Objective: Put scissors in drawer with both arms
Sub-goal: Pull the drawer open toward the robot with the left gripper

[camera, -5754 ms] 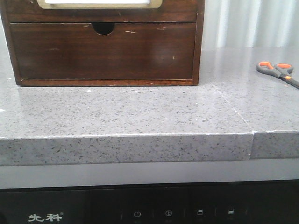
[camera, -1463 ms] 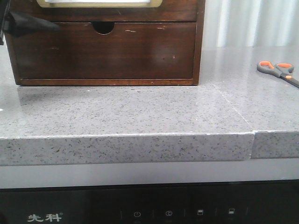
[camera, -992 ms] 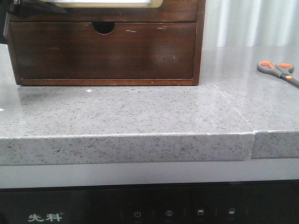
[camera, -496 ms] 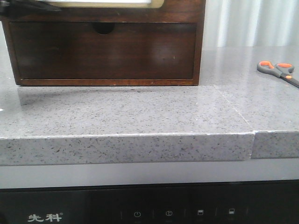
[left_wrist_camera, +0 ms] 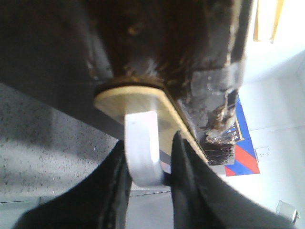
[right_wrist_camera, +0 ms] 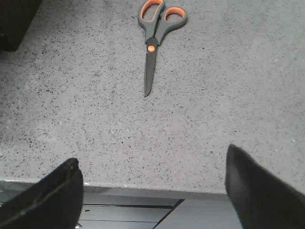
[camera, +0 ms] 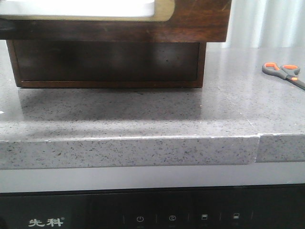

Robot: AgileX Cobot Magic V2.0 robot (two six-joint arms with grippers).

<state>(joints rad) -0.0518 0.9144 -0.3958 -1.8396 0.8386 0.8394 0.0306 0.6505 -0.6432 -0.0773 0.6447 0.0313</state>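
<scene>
The drawer, dark brown with a tan-rimmed white panel, juts out from the top of the cabinet toward the camera. In the left wrist view my left gripper is shut on the drawer's pale metal loop handle, which sits on a tan plate. The scissors, with grey handles and orange-lined loops, lie flat on the counter at the far right. In the right wrist view my right gripper is open and empty above the counter's front edge, well short of the scissors. Neither gripper shows in the front view.
The plain-fronted lower drawer is shut and lies in the upper drawer's shadow. The cabinet stands on a grey speckled counter with a seam at the right. A dark appliance panel runs below.
The panelled drawer has slid out toward the camera and now overhangs and shades the lower drawer. The scissors have not moved.
</scene>
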